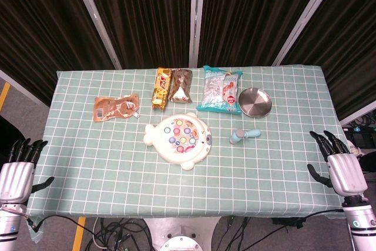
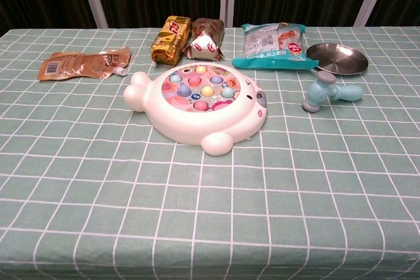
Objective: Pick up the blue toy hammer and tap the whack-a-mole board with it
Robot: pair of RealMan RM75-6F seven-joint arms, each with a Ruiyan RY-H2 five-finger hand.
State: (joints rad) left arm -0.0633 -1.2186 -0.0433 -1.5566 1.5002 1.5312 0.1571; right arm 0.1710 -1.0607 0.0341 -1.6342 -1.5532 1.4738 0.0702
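Observation:
The blue toy hammer (image 1: 245, 136) (image 2: 330, 94) lies on the checked tablecloth, just right of the whack-a-mole board and in front of the metal plate. The board (image 1: 179, 139) (image 2: 197, 105) is a cream fish-shaped toy with coloured pegs, sitting mid-table. My left hand (image 1: 16, 171) hangs open off the table's near left edge. Beside the near right edge my right hand (image 1: 341, 166) is open too, fingers spread, well away from the hammer. Neither hand shows in the chest view.
A metal plate (image 1: 254, 102) (image 2: 337, 58) sits behind the hammer. Snack packets line the back: a blue bag (image 1: 219, 90) (image 2: 273, 44), a brown packet (image 1: 181, 85), a yellow bar (image 1: 161, 87) and a tan pouch (image 1: 117, 107) (image 2: 82, 64) at left.

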